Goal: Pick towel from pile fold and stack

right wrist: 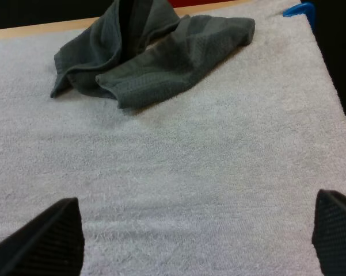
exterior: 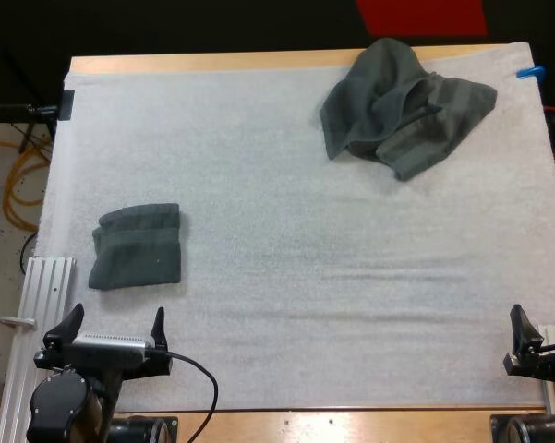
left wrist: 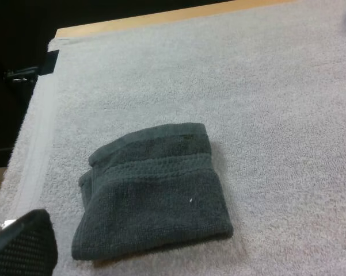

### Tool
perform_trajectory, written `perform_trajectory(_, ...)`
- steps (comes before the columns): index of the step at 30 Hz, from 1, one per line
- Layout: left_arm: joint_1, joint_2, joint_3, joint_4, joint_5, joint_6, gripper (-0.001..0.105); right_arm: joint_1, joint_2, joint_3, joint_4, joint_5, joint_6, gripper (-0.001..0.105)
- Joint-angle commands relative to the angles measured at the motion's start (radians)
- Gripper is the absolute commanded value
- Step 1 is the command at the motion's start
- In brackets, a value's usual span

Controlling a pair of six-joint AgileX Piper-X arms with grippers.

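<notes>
Folded towel (exterior: 137, 246) — crumpled towel (exterior: 397, 106) well apart, on mat (exterior: 305, 277).

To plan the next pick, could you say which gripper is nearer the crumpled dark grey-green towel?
Right. The right gripper faces the crumpled towel; the left gripper sits far off, beside the folded grey-green towel.

On the table (exterior: 212, 63) lies the mat (exterior: 286, 277), with the table's edge bare along the far side. On the mat, near left: folded towel (exterior: 136, 246), just ahead of the left pincer (exterior: 116, 318). On the mat, far right, close to its far edge: crumpled towel (exterior: 402, 106). Towels well apart. The right pincer (right wrist: 190, 247) is over the mat's near right, with the crumpled towel well ahead of it.
</notes>
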Motion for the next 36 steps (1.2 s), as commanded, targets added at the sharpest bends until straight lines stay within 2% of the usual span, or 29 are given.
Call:
perform_trajectory(1, -0.003, -0.140, -0.002, -0.011, 0.010, -0.004, 0.104, -0.002, -0.038, 0.002, -0.005, 0.000, -0.004, 0.078)
perform_trajectory(8, -0.003, -0.133, -0.008, -0.011, 0.015, -0.004, 0.104, -0.002, -0.038, 0.002, -0.005, 0.000, -0.002, 0.078)
perform_trajectory(12, -0.003, -0.067, -0.072, -0.011, 0.037, 0.004, 0.104, -0.002, -0.007, -0.035, -0.005, 0.000, 0.070, 0.078)
perform_trajectory(15, -0.003, 0.024, -0.155, -0.012, 0.079, 0.061, 0.104, -0.002, 0.063, -0.097, -0.006, -0.015, 0.087, 0.078)
perform_trajectory(20, -0.047, 0.202, -0.275, -0.049, 0.145, 0.065, 0.104, -0.002, 0.211, -0.199, -0.020, -0.145, 0.087, 0.078)
perform_trajectory(23, -0.111, 0.316, -0.330, -0.080, 0.188, 0.065, 0.104, -0.002, 0.321, -0.267, -0.034, -0.275, 0.087, 0.078)
perform_trajectory(27, -0.206, 0.448, -0.390, -0.096, 0.287, 0.065, 0.104, -0.002, 0.475, -0.353, -0.043, -0.428, 0.084, 0.078)
perform_trajectory(31, -0.269, 0.531, -0.421, -0.124, 0.320, 0.063, 0.104, -0.002, 0.612, -0.401, -0.096, -0.435, 0.051, 0.078)
perform_trajectory(36, -0.279, 0.595, -0.426, -0.176, 0.320, 0.061, 0.104, -0.002, 0.786, -0.430, -0.210, -0.401, 0.049, 0.078)
